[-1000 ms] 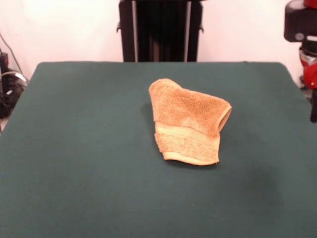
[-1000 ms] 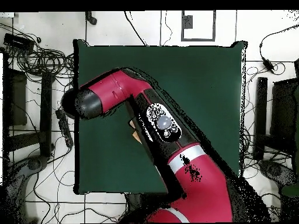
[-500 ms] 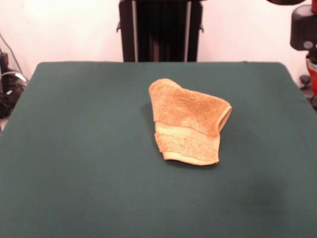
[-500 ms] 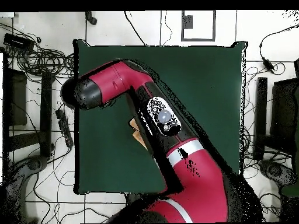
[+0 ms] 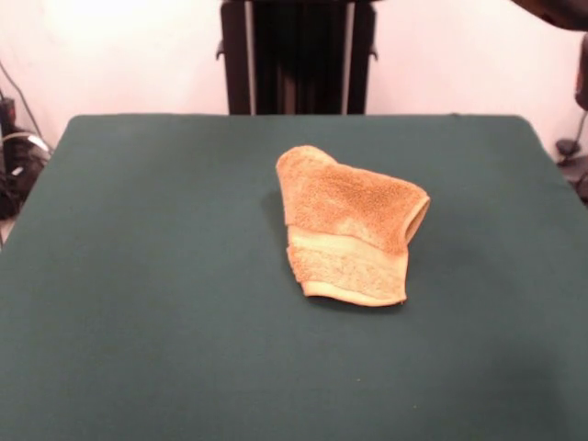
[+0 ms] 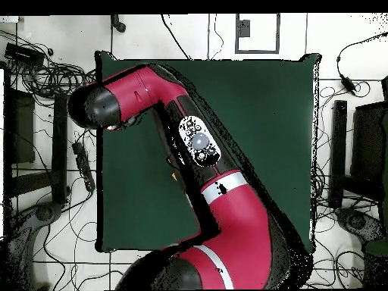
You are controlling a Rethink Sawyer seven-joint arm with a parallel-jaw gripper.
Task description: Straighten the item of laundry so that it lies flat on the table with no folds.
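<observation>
The item of laundry [image 5: 352,227], an orange-tan terry washcloth, lies crumpled and folded over itself near the middle of the table [image 5: 138,276]. Its flat woven band faces the near side, and a rolled fold opens at its right. In the overhead view the red arm [image 6: 197,151] stretches across the table [image 6: 265,114] and covers almost all of the cloth; only a thin tan sliver [image 6: 175,176] shows beside it. Neither view shows the gripper. Only dark parts of the arm [image 5: 562,9] show at the front view's top right corner and right edge.
The arm's black-capped end [image 6: 89,107] hangs over the table's left edge in the overhead view. Cables and black equipment [image 6: 45,76] lie on the floor around the table. A black column [image 5: 296,55] stands behind the far edge.
The arm has swung outward: its red and black parts have mostly left the right edge of the front view, and in the overhead view its end has moved up and left. The cloth has not moved.
</observation>
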